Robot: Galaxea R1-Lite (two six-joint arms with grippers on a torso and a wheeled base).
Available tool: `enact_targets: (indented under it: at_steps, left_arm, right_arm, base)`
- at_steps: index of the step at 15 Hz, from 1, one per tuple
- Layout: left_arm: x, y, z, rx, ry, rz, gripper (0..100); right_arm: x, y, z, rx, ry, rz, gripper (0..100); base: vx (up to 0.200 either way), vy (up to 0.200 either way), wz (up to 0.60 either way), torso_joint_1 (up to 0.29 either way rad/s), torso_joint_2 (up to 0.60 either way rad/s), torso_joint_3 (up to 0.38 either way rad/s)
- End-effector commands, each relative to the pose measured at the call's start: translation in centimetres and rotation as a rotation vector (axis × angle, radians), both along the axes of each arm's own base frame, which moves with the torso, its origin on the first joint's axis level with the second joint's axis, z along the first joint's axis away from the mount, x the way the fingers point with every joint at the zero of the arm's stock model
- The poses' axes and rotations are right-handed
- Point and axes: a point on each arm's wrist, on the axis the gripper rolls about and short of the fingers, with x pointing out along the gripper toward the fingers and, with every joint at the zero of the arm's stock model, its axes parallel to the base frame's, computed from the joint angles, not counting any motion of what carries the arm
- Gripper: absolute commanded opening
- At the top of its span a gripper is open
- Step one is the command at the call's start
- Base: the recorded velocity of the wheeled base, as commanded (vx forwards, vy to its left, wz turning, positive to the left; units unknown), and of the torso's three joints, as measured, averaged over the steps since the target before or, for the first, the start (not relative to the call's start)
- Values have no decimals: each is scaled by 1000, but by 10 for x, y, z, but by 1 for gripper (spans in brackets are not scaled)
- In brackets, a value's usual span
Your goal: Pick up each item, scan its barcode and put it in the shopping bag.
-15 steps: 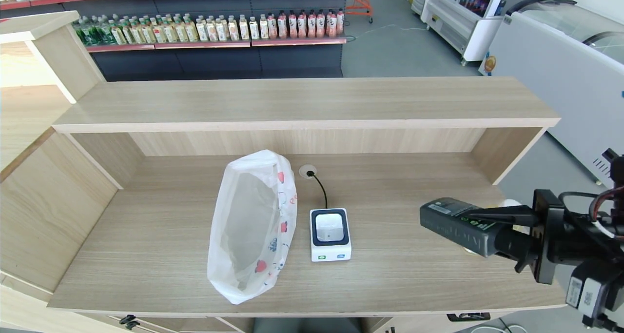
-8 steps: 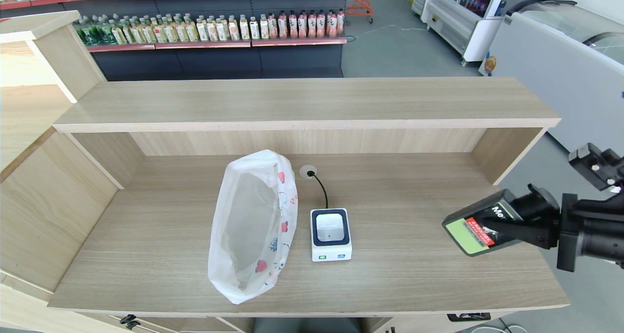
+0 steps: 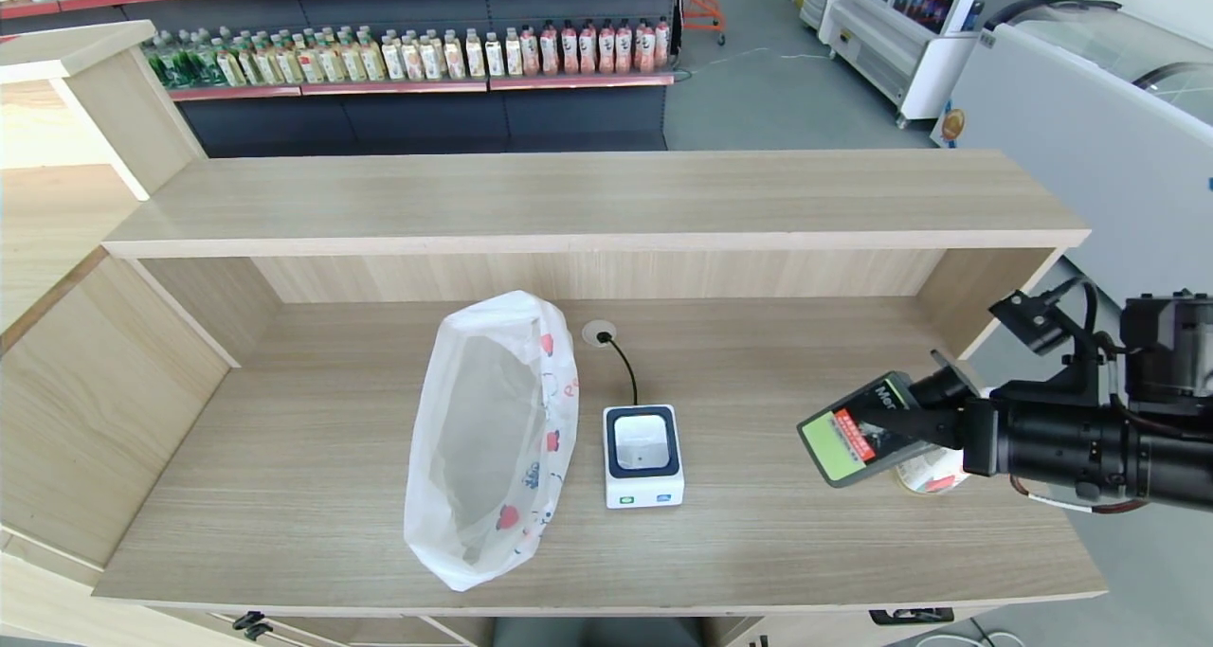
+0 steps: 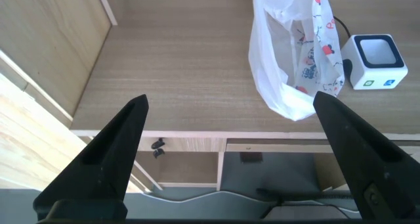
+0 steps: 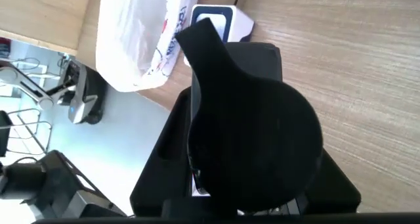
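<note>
Store shelves point(image 3: 417, 55) stocked with bottles run along the back, and before them you have a pale wooden desk point(image 3: 777, 533) with a raised ledge. In the head view the white shopping bag point(image 3: 493, 439) lies on the desk left of centre, its mouth gaping. Just beside it on the right sits the scanner point(image 3: 642, 455), with its cable point(image 3: 625, 368) running back to a hole in the desktop. Well to the right, your right tool point(image 3: 910, 420) pinches a dark pump bottle above the desk, the bottle's green end tilted toward the scanner. Behind the bottle a white round container point(image 3: 924, 475) stands on the desk, mostly hidden, so what it is cannot be told.

From the left wrist, your left tool point(image 4: 231, 102) hangs off the near edge of the desk with its fingers spread wide and nothing between them. The bag and scanner lie beyond it.

From the right wrist, dark shapes crowd the foreground. They are the pump bottle in its grip, though finger and bottle are hard to separate there. The bag and scanner show past them.
</note>
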Motion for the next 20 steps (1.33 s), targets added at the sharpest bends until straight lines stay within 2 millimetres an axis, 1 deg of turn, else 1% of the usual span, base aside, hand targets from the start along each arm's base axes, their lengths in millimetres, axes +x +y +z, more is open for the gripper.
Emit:
enact_targets:
  at_steps: [1, 4, 8, 13, 16, 20]
  left_arm:
    - [0, 0, 0, 1, 0, 0, 100]
    - [0, 0, 0, 1, 0, 0, 100]
    - [0, 0, 0, -2, 0, 0, 100]
    - [0, 0, 0, 1, 0, 0, 100]
    - [0, 0, 0, 2, 0, 0, 100]
    - [0, 0, 0, -1, 0, 0, 100]
  right_arm:
    - [16, 14, -11, 16, 55, 35, 0]
    - [26, 25, -20, 18, 61, 65, 0]
    - [34, 31, -31, 0, 74, 49, 0]
    - [35, 34, -33, 2, 82, 58, 0]
    - [37, 44, -36, -1, 54, 68, 0]
    - [45, 57, -49, -25, 58, 42, 0]
  base:
    - [0, 0, 0, 0, 0, 0]
    - [0, 0, 0, 0, 0, 0]
    - [0, 0, 0, 0, 0, 0]
    - [0, 200, 0, 1, 3, 1]
    - [0, 0, 0, 0, 0, 0]
    - [0, 0, 0, 0, 0, 0]
